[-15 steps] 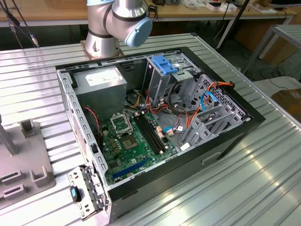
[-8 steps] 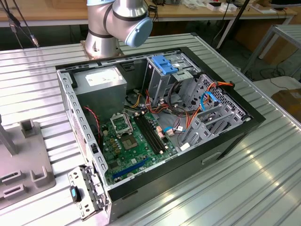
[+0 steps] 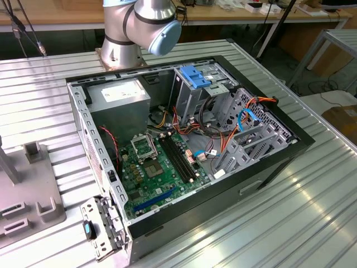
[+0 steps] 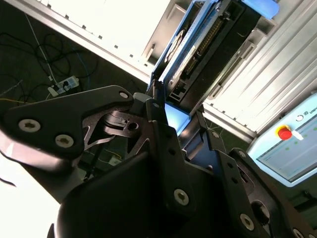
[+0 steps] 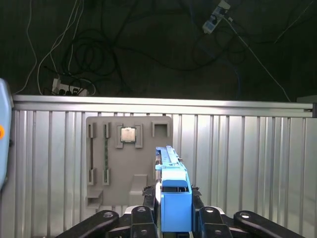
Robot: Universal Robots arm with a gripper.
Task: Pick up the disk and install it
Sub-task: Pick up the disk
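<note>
The gripper (image 5: 174, 197) is clenched on the disk (image 5: 170, 166), holding it edge-on by its blue frame. Beyond it, a grey tray (image 5: 148, 158) lies on the ribbed table (image 5: 247, 163).

Bright light, glare, hard contrast
Glare streaks the ribbed desk (image 3: 312, 190) in the exterior view; in the second wrist view it blows out white beside the disk (image 4: 208, 44), and the near jaws are dark and soft.

no print legible, white sticker (image 3: 120, 90) on grey metal box (image 3: 124, 110), lettering too small
</note>
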